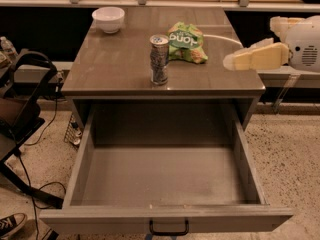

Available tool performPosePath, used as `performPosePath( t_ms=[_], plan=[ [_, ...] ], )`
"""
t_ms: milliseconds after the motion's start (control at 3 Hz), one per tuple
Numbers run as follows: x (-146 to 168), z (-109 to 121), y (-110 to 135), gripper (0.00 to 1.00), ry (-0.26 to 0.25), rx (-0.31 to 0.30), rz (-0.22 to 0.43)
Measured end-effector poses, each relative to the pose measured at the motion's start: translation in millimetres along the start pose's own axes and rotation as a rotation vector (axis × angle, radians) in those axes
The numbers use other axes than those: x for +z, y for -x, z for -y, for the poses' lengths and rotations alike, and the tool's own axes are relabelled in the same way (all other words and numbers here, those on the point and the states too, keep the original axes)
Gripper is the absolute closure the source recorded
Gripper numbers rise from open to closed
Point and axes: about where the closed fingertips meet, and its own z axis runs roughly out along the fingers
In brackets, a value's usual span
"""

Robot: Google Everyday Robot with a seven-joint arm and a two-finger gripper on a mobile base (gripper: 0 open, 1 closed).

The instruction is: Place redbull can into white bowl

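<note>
white bowl (108, 19) back-left | redbull can (159, 59) centre | end effector (232, 61) right of can

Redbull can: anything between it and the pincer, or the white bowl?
The pincer hovers far right; the green snack bag sits near its line to the redbull can. Can to white bowl: nothing visible.

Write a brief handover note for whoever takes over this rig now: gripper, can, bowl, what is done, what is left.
Gripper: in the air by the right edge of the table, holding nothing, well apart from the can.
Can: upright near the table's front edge.
Bowl: empty, far left corner.
Done: nothing yet.
Left: grasp the can, carry it to the bowl, set it in.
</note>
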Motion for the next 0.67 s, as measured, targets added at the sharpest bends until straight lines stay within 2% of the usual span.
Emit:
performPosePath(
  t_ms=[333,667],
  plan=[
    [8.3,-6.5,-0.8,0.00,0.006,-0.019,0.058],
    [71.1,-17.9,-18.3,0.00,0.053,-0.024,0.160]
  ],
)
